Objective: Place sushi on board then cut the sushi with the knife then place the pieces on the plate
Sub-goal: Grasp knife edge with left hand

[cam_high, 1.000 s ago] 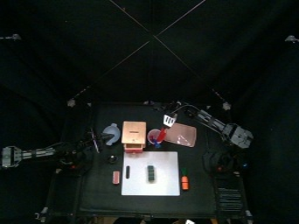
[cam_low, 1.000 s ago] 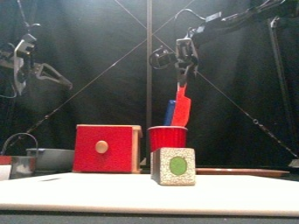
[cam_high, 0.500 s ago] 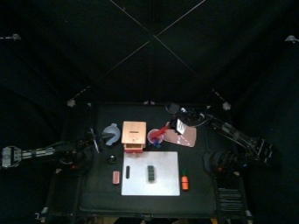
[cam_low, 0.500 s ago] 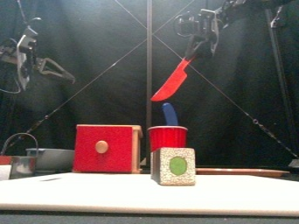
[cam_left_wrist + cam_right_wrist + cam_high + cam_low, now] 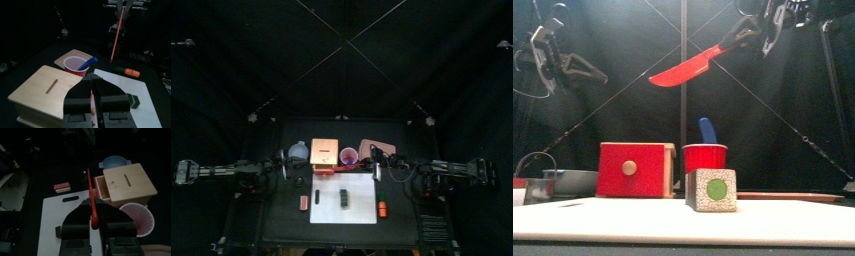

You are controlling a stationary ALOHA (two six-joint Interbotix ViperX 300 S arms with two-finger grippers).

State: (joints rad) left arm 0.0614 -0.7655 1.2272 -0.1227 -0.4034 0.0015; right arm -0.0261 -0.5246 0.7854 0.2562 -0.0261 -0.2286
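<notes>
1. Red catches the eye up high: the red knife (image 5: 687,68) is held aloft in the upper middle of the front view. Its blade slants down toward the left of the frame, well above everything on the table.
2. The right gripper (image 5: 93,208) is seen clamped on the knife's handle, both fingers pressed tight against it. In its wrist view the blade is seen running out ahead, edge-on.
3. The left gripper (image 5: 98,84) is shown with its fingers together and nothing caught between them. It is raised at the upper left of the front view.
4. The sushi roll (image 5: 714,190) is found on the white cutting board (image 5: 361,212), near the board's middle in the top view. In the front view it stands at lower centre, its green-centred end turned to the camera.
5. Just behind the roll, the red cup (image 5: 704,157) is seen with the blue knife (image 5: 707,130) standing in it. The wooden box (image 5: 635,168) sits just to the cup's left, red drawer front facing the camera.
6. In the top view, the blue-grey bowl (image 5: 298,150) is placed left of the box, and the pink tray (image 5: 378,147) right of the cup.
7. An orange toy (image 5: 382,208) is spotted just beside the board's right edge, and a red-and-white toy (image 5: 302,201) just off its left edge.
</notes>
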